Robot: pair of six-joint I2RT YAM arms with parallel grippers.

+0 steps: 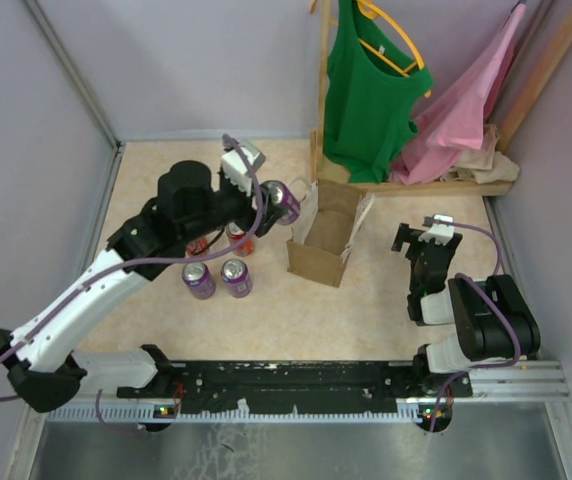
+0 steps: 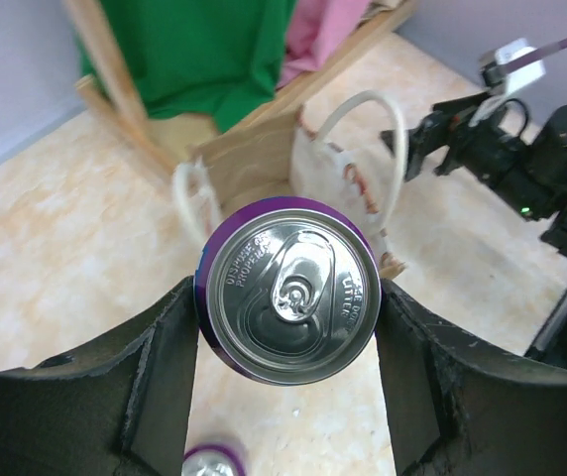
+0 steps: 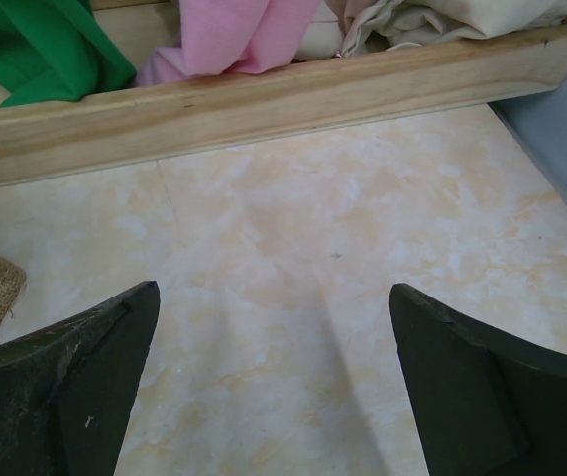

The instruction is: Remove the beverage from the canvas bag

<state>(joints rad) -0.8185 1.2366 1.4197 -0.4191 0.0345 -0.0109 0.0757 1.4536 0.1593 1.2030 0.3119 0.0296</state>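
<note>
Here the left gripper (image 2: 286,295) clamps the purple can (image 1: 283,203), apparently held clear of the canvas bag (image 1: 321,248); setting it down remains. The right gripper (image 3: 272,291) gapes empty.

Beverage can (image 2: 290,290) outside canvas bag (image 1: 318,250).
Purple can with its silver top sealed, tipped sideways, clamped in the left gripper (image 2: 288,312) just beside the bag's white handles. The tan bag stands upright with its mouth open.
</note>
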